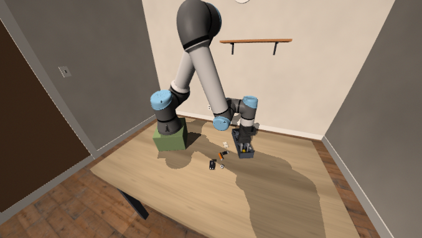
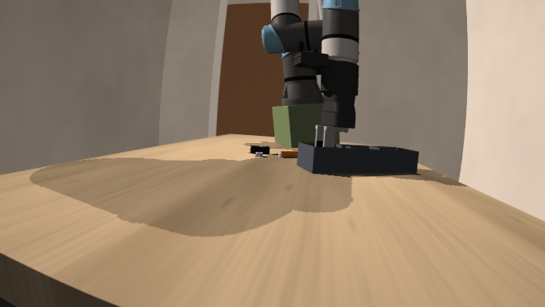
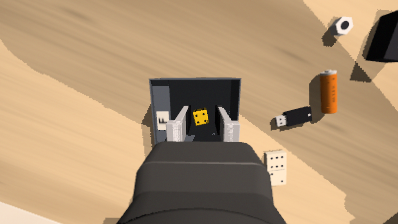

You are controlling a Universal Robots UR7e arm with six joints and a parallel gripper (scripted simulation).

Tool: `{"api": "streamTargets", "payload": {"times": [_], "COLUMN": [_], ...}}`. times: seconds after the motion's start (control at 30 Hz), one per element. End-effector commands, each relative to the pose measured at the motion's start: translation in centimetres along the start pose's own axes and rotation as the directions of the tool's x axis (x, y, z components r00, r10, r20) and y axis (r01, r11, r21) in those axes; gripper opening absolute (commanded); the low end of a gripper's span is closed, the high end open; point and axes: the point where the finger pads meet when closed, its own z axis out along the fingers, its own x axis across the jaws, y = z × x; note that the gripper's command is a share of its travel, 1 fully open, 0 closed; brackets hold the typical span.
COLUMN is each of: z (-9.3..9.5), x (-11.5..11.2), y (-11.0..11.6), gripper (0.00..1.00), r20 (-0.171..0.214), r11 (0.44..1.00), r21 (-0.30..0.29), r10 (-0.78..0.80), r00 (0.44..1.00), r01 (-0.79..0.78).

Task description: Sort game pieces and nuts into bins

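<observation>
We inspected the table (image 1: 187, 187) (image 2: 362, 241) (image 3: 75, 60), the largest item, with bin F as our ref. pt. The arm (image 1: 208, 78) (image 2: 340, 48) reaches down over bin F from its mount, a green block (image 1: 171, 142) (image 2: 281, 124) well apart from the bin. The dark bin row (image 1: 237, 146) (image 2: 386, 162) stands on the table, bin F (image 1: 246, 155) (image 2: 306, 159) (image 3: 195, 79) at one end; we can't read a K label in any view

Gripper (image 1: 244, 148) (image 2: 325, 138) (image 3: 203, 114): fingers part-way spread, inside bin F, holding nothing; visible gap each side of the die

Loose items, wrist view, all to the right of bin F: black block (image 1: 212, 164) (image 2: 260, 149) (image 3: 385, 40), farthest off, partly out of frame; domino (image 1: 225, 144) (image 3: 275, 167), pips up, near bin F & outside it; USB stick (image 1: 225, 152) (image 3: 296, 117), between bin F & the orange battery (image 1: 221, 156) (image 2: 288, 154) (image 3: 329, 92); hex nut (image 1: 221, 166) (image 2: 259, 154) (image 3: 344, 25), on the table beyond that battery from bin F. Smallest, we note the yellow die (image 1: 244, 151) (image 3: 201, 117), approx. mid-width inside bin F
</observation>
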Motion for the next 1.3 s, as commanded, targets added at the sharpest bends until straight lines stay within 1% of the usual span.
{"api": "streamTargets", "payload": {"times": [0.0, 0.2, 0.93, 1.03, 1.2, 1.27], "z": [0.0, 0.0, -2.7, -2.8, -5.2, -5.2], "x": [0.0, 0.0, 0.0, 0.0, 0.0, 0.0], "y": [0.0, 0.0, 0.0, 0.0, 0.0, 0.0], "gripper": [0.64, 0.64, 0.64, 0.64, 0.64, 0.64], "r20": [0.001, 0.001, 0.001, 0.001, 0.001, 0.001], "r11": [1.000, 1.000, 1.000, 1.000, 1.000, 1.000], "r21": [0.001, 0.001, 0.001, 0.001, 0.001, 0.001], "r10": [0.000, 0.000, 0.000, 0.000, 0.000, 0.000], "r00": [1.000, 1.000, 1.000, 1.000, 1.000, 1.000], "r01": [0.000, 0.000, 0.000, 0.000, 0.000, 0.000]}}
